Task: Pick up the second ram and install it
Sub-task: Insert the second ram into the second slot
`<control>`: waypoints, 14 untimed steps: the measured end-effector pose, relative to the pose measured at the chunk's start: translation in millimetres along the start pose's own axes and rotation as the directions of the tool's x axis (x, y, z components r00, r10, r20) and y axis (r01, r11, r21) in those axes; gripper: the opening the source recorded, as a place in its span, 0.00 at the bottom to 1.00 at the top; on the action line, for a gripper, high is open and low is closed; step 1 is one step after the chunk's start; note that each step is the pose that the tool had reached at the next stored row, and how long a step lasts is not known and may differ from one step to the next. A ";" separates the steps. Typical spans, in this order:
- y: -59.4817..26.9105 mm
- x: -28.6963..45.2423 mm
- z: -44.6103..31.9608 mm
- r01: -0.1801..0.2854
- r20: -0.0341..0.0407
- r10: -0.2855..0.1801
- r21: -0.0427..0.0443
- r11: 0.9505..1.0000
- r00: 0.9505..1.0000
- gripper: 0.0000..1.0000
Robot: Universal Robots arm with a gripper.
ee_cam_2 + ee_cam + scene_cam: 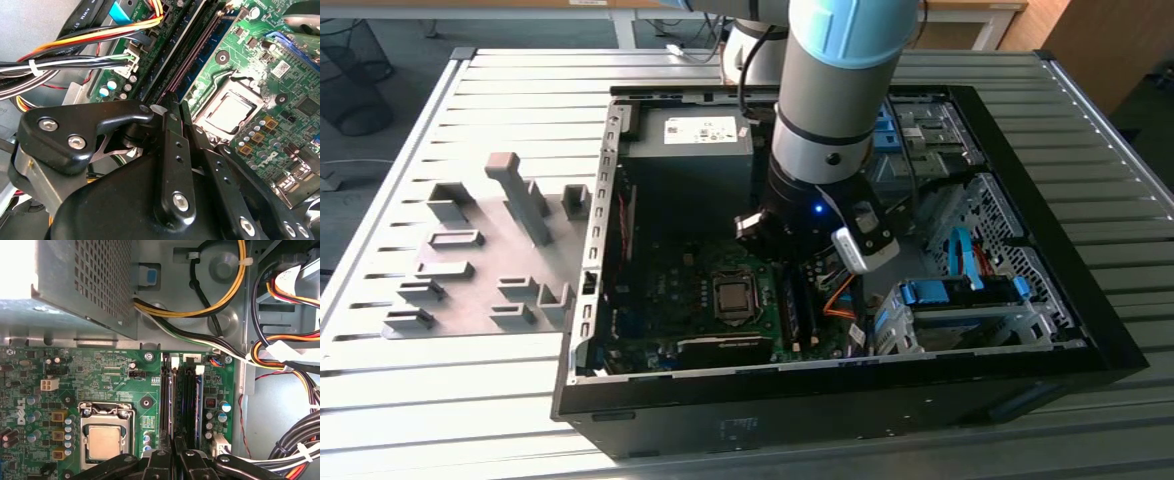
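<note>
My gripper [778, 238] hangs low inside the open computer case, over the memory slots [181, 400] beside the processor socket [104, 440]. In both wrist views the two black fingers [169, 130] stand drawn together, with nothing I can make out between them. Their tips [174, 444] sit at the near end of the slots, next to a white slot latch [157, 107]. A thin blue-edged stick [197, 400], seemingly the second ram, stands on edge in the slot under the fingers. One slot [196, 55] shows bare contacts.
Bundles of yellow, orange and black cables [280, 365] run beside the slots. The power supply box [690, 150] fills the case's far left corner. Blue drive cages [958, 295] sit on the exterior view's right. Grey holder blocks [494, 250] stand on the slatted table outside the case.
</note>
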State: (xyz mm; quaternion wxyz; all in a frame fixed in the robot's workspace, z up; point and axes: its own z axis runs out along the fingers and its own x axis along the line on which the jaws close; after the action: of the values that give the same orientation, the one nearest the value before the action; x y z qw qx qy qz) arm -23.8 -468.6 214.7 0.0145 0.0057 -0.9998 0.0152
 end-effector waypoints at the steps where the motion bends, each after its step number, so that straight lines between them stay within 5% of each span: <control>1: 0.0 -0.5 0.0 -0.001 0.000 0.001 0.000 1.000 1.000 0.14; 14: -0.4 -1.2 -2.3 -0.020 -0.001 0.020 -0.001 1.000 1.000 0.14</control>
State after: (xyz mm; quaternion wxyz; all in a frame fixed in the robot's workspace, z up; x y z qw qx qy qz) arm -22.5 -468.9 217.0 0.0148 -0.0043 -0.9998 0.0151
